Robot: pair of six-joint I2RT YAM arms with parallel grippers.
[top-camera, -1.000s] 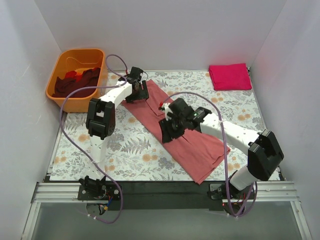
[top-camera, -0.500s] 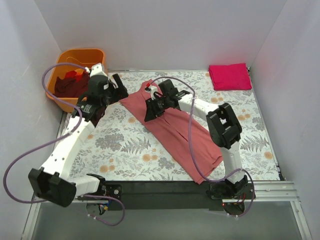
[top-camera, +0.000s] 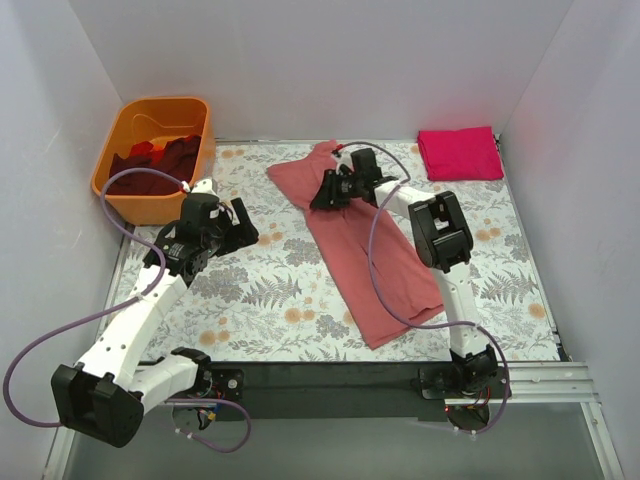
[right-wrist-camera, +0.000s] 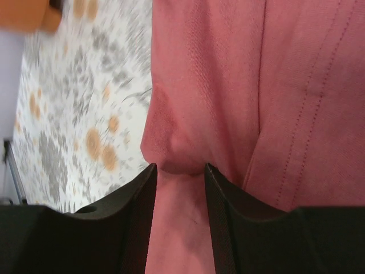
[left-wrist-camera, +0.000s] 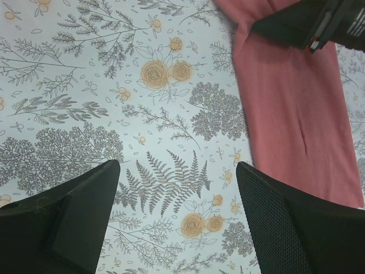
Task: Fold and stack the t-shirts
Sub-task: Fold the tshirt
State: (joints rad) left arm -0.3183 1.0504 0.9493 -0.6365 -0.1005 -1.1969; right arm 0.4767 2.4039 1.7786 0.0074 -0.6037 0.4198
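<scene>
Both arms: white link shells w/ chunky black joint housings, left arm (top-camera: 135, 315) & right arm (top-camera: 440, 230) alike. Thin purple cable (top-camera: 140, 171) loops along each. Left gripper (left-wrist-camera: 178, 220): matte black wedge fingers, one w/ fine mesh texture. Right gripper (right-wrist-camera: 179, 188): smooth black fingers, rounded edges.

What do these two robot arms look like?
Both the left arm and right arm have white tubular links with chunky black joints. A purple cable loops along each. The left gripper and right gripper have matte black fingers.
</scene>
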